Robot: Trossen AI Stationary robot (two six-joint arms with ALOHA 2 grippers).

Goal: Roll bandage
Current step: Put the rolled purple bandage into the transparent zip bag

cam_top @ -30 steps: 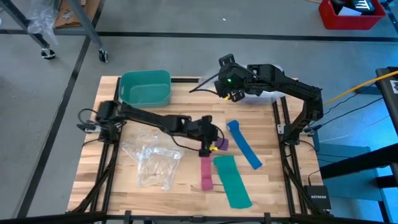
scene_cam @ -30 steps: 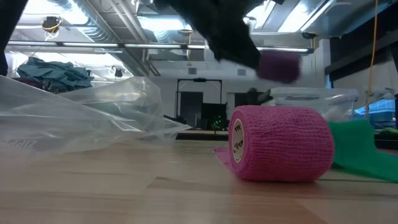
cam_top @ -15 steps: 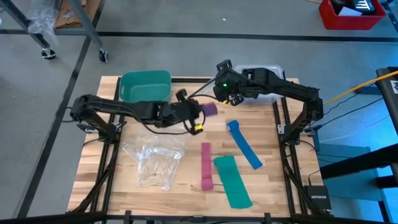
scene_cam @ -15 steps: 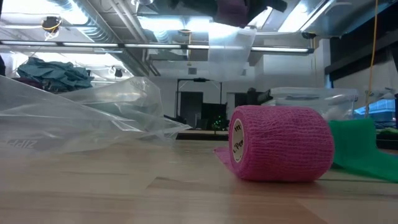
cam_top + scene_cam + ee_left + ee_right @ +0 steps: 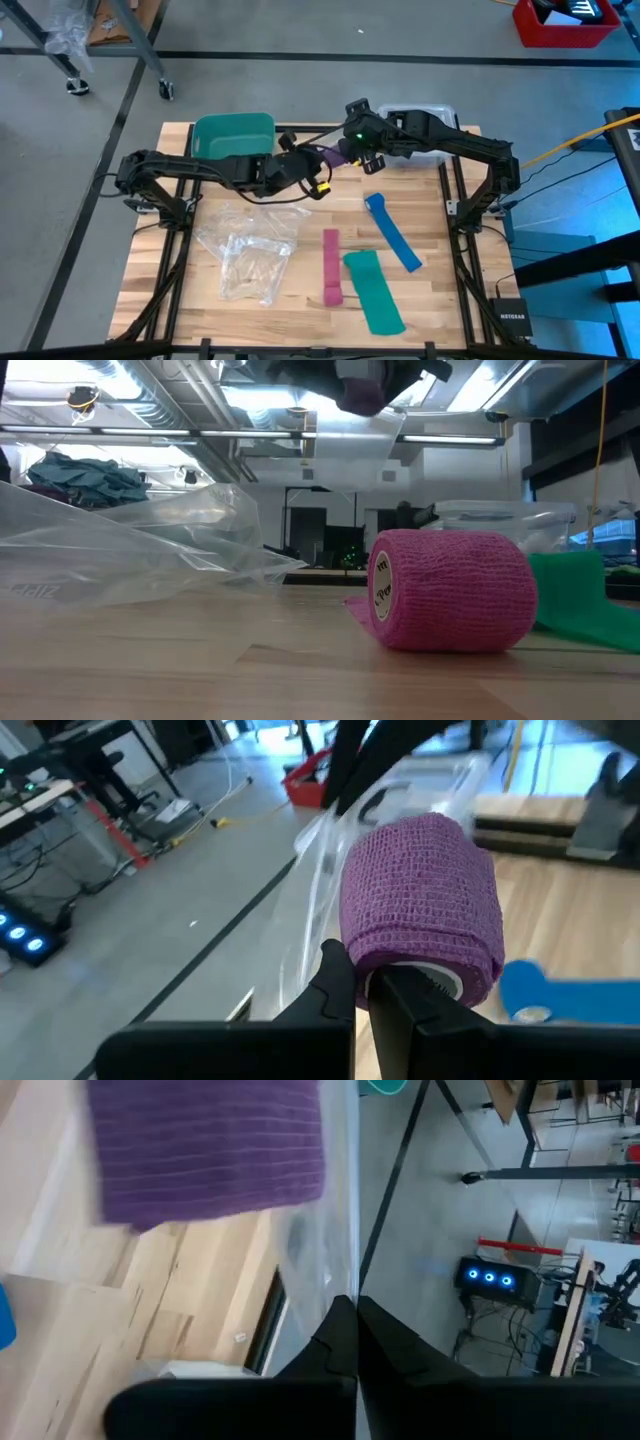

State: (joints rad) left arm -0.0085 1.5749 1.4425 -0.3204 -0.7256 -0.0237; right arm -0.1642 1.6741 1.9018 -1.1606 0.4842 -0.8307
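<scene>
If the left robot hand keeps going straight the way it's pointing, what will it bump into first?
Probably the right gripper, just beyond the purple bandage roll that the left gripper carries. Depth is hard to judge; it might pass beside it toward the clear plastic box.

A few markings show: "NETGEAR" on the black box at the table's right, lettering on the clear plastic bag, and small dark letters, seemingly a repeated "m", on the white cardboard core of the pink bandage roll (image 5: 448,590) standing on the table (image 5: 200,680). Nothing else reads clearly.

The bandage (image 5: 420,900), a stubby purple roll, is held above the table.
</scene>
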